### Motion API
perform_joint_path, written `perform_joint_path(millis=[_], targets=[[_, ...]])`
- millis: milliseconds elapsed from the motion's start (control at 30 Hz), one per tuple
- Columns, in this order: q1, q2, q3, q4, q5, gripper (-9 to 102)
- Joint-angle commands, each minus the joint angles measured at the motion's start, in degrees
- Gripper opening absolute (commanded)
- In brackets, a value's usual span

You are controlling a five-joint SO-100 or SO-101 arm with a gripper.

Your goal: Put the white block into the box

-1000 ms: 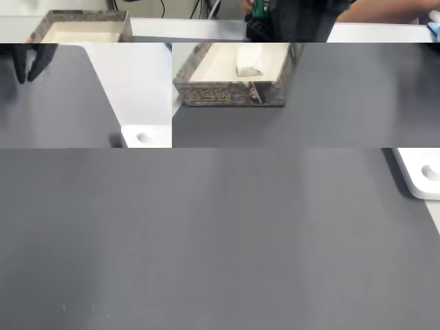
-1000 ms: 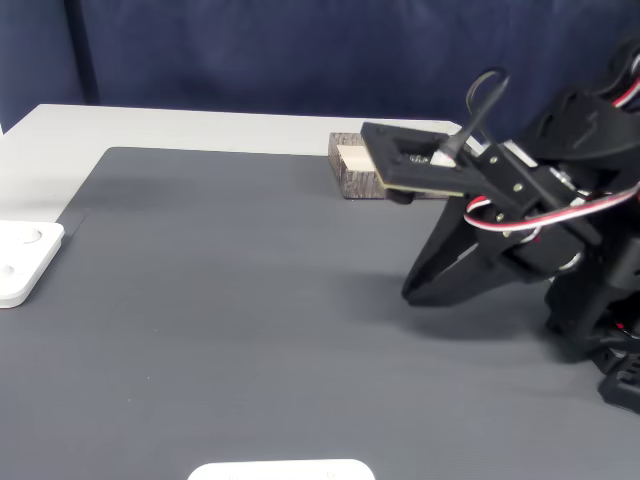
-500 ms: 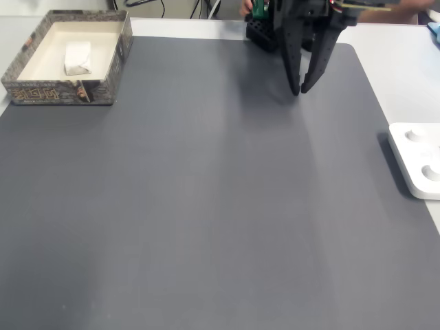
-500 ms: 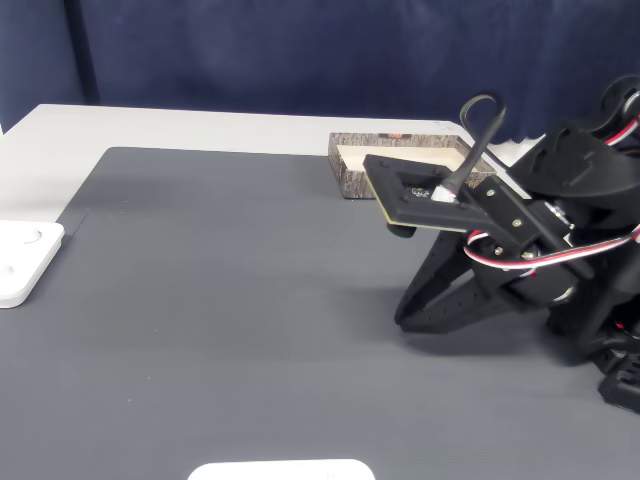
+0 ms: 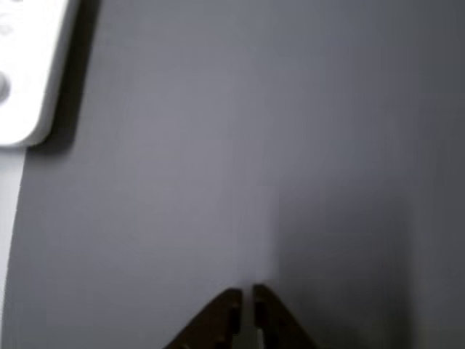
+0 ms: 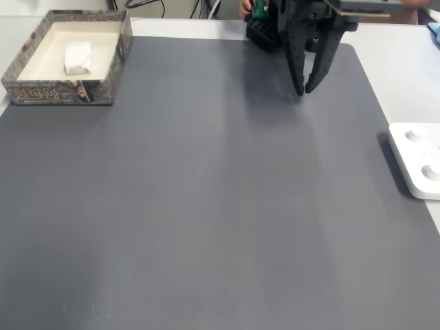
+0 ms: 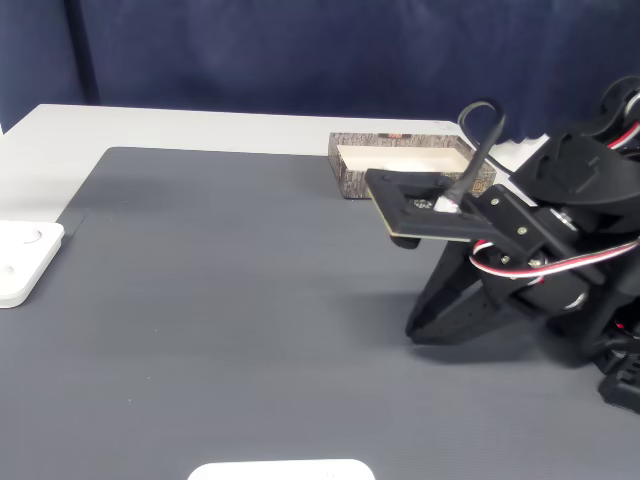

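The white block point(image 6: 77, 58) lies inside the box point(image 6: 108, 67), on its cream floor, at the far left corner of the grey mat in a fixed view. In another fixed view the box point(image 7: 368, 170) stands behind the arm, and its inside is partly hidden. My gripper point(image 6: 303, 89) hangs over the mat's far right part, far from the box, pointing down. Its fingers are shut with just a thin slit between the tips and nothing held. The other view has the gripper point(image 5: 247, 294) at the bottom edge over bare mat.
A flat white device point(image 6: 416, 161) with round buttons rests at the mat's right edge, seen too as the device point(image 5: 29, 73) and the device point(image 7: 25, 262). Another white object point(image 7: 281, 470) pokes in at the near edge. The arm's base point(image 6: 262, 27) is at the far side.
The arm has swung away from the box and drawn back toward its base. Its fingers have stayed shut. The white block has stayed in the box.
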Motion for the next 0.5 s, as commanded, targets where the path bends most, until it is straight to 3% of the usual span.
perform_joint_path(millis=[0,467], targets=[[0.26,1.93,1.14,0.79,-4.31,-2],[0.26,1.93,1.14,0.79,-4.66,-1]])
